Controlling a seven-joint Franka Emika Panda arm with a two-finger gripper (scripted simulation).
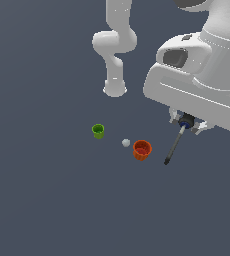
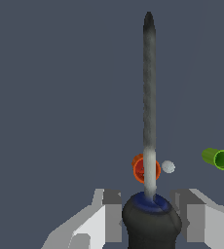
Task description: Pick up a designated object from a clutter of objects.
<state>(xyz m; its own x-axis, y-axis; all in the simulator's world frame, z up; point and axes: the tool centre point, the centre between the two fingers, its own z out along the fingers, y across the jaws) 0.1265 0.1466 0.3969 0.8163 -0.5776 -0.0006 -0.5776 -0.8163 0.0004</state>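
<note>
gripper (image 2: 150, 214) clenched on screwdriver (image 1: 175, 146) handle | handle sits between the jaws, shaft points out toward 7 o'clock in the exterior view | orange cup (image 1: 142, 149), white ball (image 1: 126, 143), green cup (image 1: 98, 131) lie toward 9 o'clock of it

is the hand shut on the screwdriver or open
Shut on it: the hand has a finger pressed to each side of the screwdriver handle, shaft pointing away.

I see only a flat, matte slate-grey floor (image 1: 47, 200) filling everything from twelve to six o'clock; even, soft light, no walls or furniture visible to me.
</note>
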